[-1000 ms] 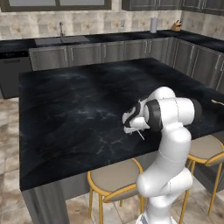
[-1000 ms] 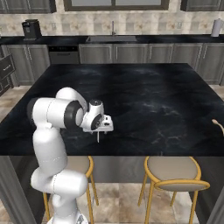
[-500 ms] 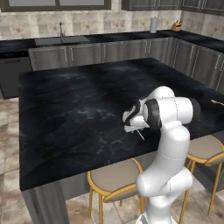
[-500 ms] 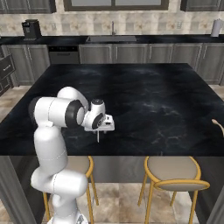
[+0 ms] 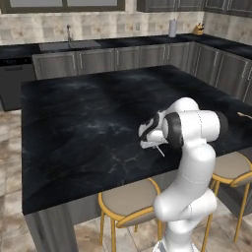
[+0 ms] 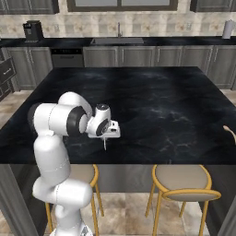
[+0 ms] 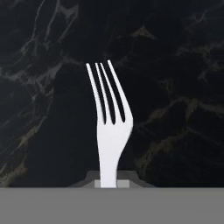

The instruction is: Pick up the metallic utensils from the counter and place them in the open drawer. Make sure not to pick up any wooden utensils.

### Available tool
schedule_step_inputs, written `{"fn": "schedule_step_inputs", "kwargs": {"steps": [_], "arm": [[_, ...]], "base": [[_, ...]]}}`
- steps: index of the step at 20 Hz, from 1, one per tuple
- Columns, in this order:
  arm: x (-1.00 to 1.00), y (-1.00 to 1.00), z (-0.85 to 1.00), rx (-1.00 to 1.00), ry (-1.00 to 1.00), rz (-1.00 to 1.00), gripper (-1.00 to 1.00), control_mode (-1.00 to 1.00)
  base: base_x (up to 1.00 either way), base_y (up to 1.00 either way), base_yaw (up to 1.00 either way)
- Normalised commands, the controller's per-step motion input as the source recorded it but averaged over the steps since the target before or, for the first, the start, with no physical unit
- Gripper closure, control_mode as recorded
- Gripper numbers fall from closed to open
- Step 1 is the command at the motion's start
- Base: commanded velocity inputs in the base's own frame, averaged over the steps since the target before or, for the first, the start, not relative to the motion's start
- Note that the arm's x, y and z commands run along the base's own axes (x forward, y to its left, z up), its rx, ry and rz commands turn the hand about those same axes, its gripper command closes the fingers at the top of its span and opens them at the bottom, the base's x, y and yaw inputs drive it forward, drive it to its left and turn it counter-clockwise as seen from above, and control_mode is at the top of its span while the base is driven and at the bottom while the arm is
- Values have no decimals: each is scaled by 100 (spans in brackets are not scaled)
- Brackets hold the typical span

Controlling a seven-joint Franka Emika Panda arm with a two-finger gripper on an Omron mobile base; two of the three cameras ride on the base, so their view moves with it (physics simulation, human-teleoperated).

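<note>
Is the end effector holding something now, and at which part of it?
Yes. The end effector holds a silver fork by its handle, tines pointing away over the black counter.

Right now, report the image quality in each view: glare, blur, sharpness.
Left base view: soft and slightly blurred, pale sheen on the counter. Right base view: evenly lit, the fork a thin sliver below the gripper. Hand view: sharpest, the fork bright against dark stone, its tines crisp, no glare.

Silver-white fork (image 7: 109, 127), plain. Glossy black counter (image 5: 83, 123) with faint white veins. Tan spoon (image 5: 244, 115) at 3 o'clock. Stools (image 6: 184, 182) with yellow frames, beige seats.
</note>
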Motion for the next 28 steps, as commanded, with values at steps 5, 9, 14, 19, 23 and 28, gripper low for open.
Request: {"fn": "schedule_step_inputs", "kwargs": {"steps": [5,9,14,19,23,28], "arm": [[-92,0,96,6,-26,0,100,-100],[-100,2,100,0,-24,0,100,-100],[-100,33,90,-3,-16,3,100,-100],[0,0,0,0,0,0,100,100],[0,0,0,0,0,0,100,100],[0,0,0,0,0,0,100,100]], "base": [[0,0,0],[0,0,0],[0,0,0],[-100,97,15],[-99,100,17],[-87,100,12]]}}
